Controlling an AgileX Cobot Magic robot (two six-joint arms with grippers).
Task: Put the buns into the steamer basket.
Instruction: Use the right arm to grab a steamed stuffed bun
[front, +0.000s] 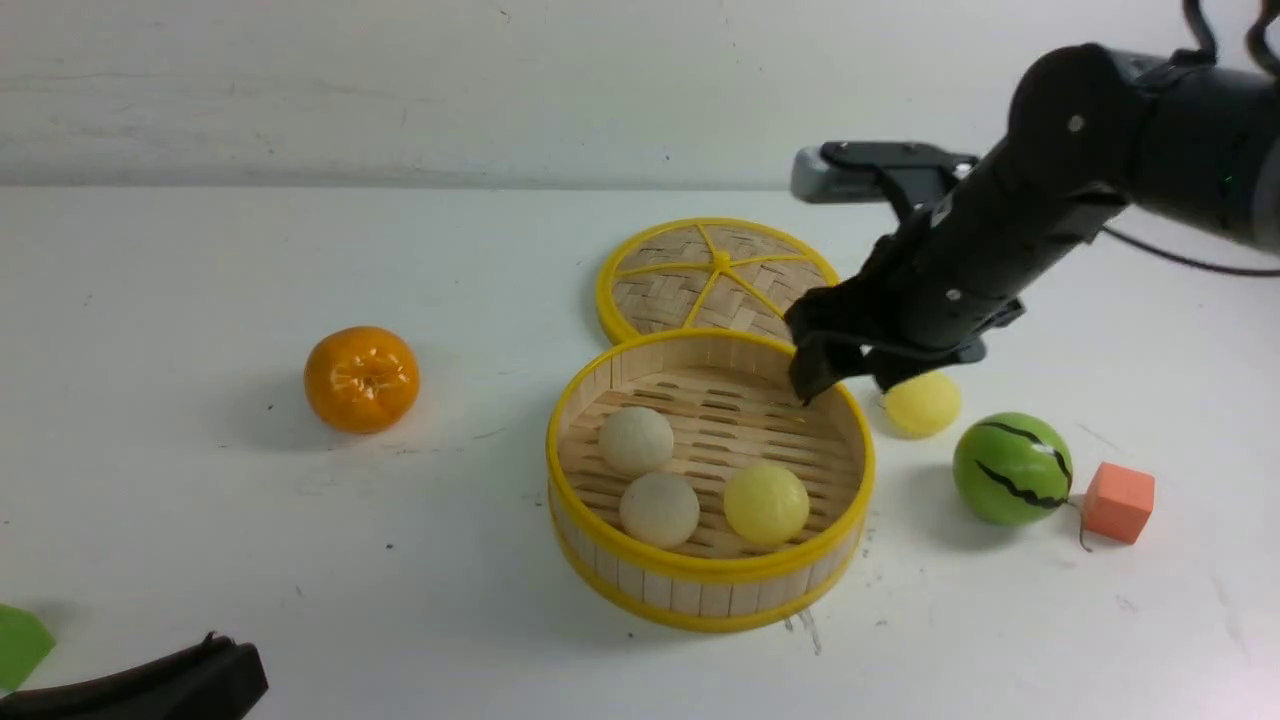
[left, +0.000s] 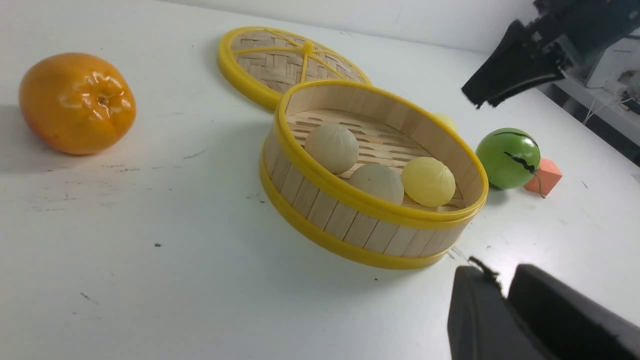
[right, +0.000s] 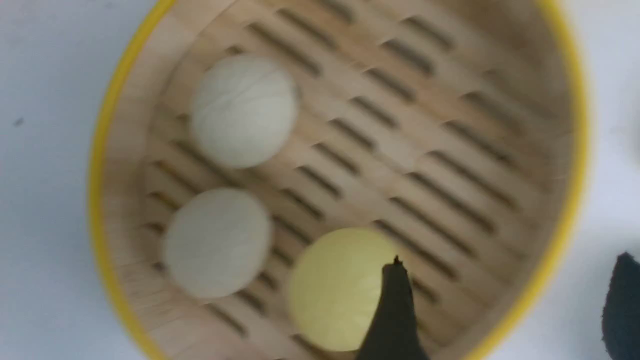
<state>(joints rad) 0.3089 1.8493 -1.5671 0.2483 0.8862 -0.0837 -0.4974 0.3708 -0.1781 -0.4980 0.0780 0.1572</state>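
The right tool (front: 845, 385) hangs with its jaws spread wide and nothing between them, just above the far right part of the basket (front: 690, 592) rim. Below it, on the slatted floor, lies a yellow bun (front: 766, 503). Farther across the floor sit a white bun (front: 636, 440) and a second white bun (front: 659, 509), so three of the four are in. The loose yellow bun (front: 925, 405) is the one left. It lies on the worktop (front: 200, 520) just beyond the tool on its outer side, close to the outside of the basket wall and partly hidden by the tool in the front view. The step in hand looks to be fetching it. The tool would do best to rise enough to clear the rim, cross outward, and come straight down with the jaws astride the bun's widest part. It should then close gently, since a smooth dome is likely to squirt out of a hard or off-centre pinch. One jaw must slip between bun and basket wall without nudging either. The woven lid (front: 690, 275) lies behind the tool and the striped green ball (front: 1012, 468) a little farther out, so the descent should be narrow. The bare floor under the tool is the likeliest drop spot. The left tool (left: 500, 285) rests well away, and whether its jaws are closed cannot be told.
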